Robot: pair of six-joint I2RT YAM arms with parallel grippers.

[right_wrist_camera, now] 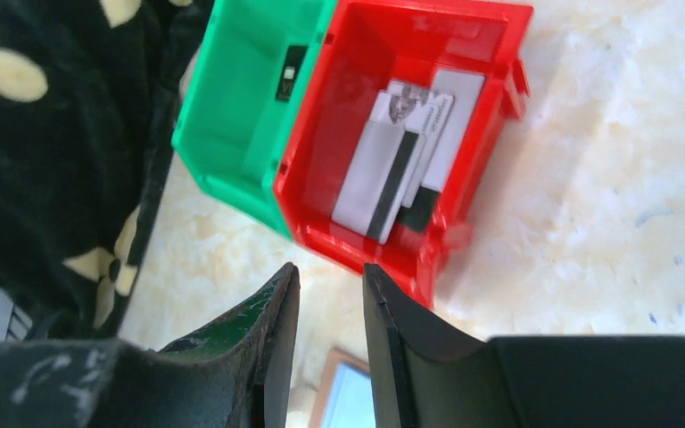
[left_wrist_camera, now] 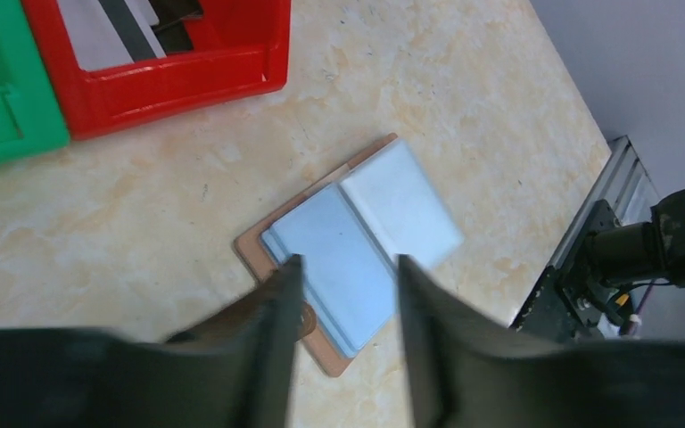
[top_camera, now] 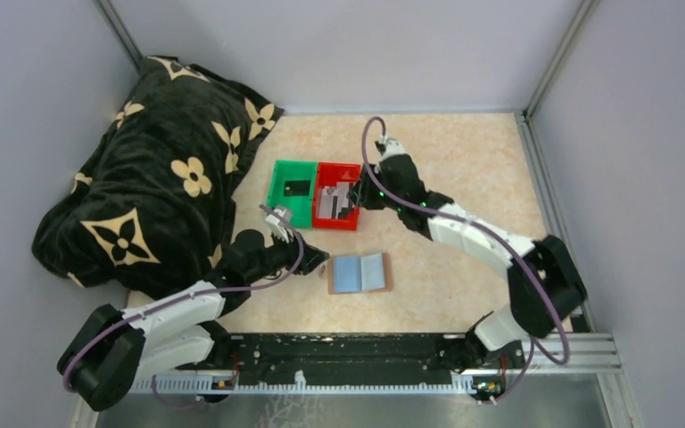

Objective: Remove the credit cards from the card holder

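Your left gripper (top_camera: 310, 259) (left_wrist_camera: 346, 267) sits low over the tabletop (top_camera: 473, 169), just off the left edge of the card holder (top_camera: 359, 273) (left_wrist_camera: 370, 236), with its jaws apart and nothing between them. In the left wrist view both fingers (left_wrist_camera: 276, 312) frame the holder's near end, but you can't tell whether they touch it. The card holder lies opened flat, pale blue lining up and a tan rim showing around it. It's about midway between the left and right edges of the tabletop and closer to the near edge than the bins are. No card shows in its pockets from here. Look at your right gripper (top_camera: 363, 193) (right_wrist_camera: 330, 272): it hangs at the right side of the red bin (top_camera: 350, 169) (right_wrist_camera: 321, 152), jaws a narrow gap apart, gripping nothing. The credit cards (top_camera: 337, 201) (right_wrist_camera: 406, 156) lie in that red bin in a loose overlapping stack, grey-silver faces, one showing a black stripe and one a printed crest. The green bin (top_camera: 278, 198) (right_wrist_camera: 232, 107) stands touching the red one on its left, both near the middle of the tabletop, and a small dark rectangle (top_camera: 296, 188) lies on its floor. A black blanket (top_camera: 160, 178) with cream flower prints is heaped along the left edge, up into the far left corner.
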